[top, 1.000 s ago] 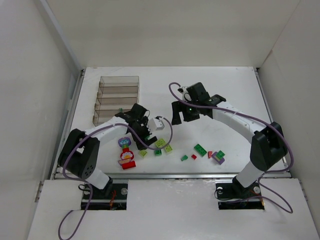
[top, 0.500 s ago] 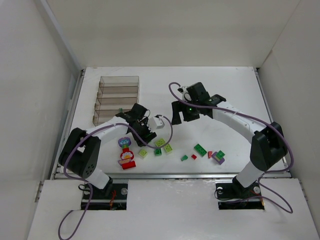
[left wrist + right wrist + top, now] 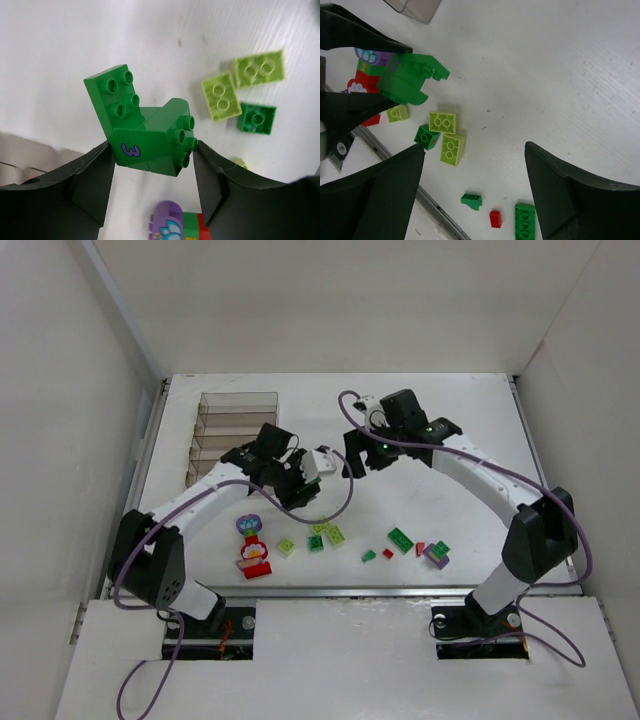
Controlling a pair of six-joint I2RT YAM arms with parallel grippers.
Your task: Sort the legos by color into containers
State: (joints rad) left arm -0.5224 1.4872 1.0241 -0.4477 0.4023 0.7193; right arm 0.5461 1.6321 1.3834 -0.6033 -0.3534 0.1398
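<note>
I am running this from afar in what is plainly a robotics lab test cell. A bare white desk (image 3: 450,420) is boxed in on three sides by plain white panel walls (image 3: 330,300). Two white-and-black robot arms, left arm (image 3: 200,502) and right arm (image 3: 480,475), are bolted at its near edge, with loose purple cables (image 3: 334,508) looping off them. The props are small coloured plastic bricks (image 3: 400,539) and a clear brownish compartment tray (image 3: 240,412).

White table (image 3: 480,400) boxed in by plain white walls (image 3: 350,300), evenly lit
</note>
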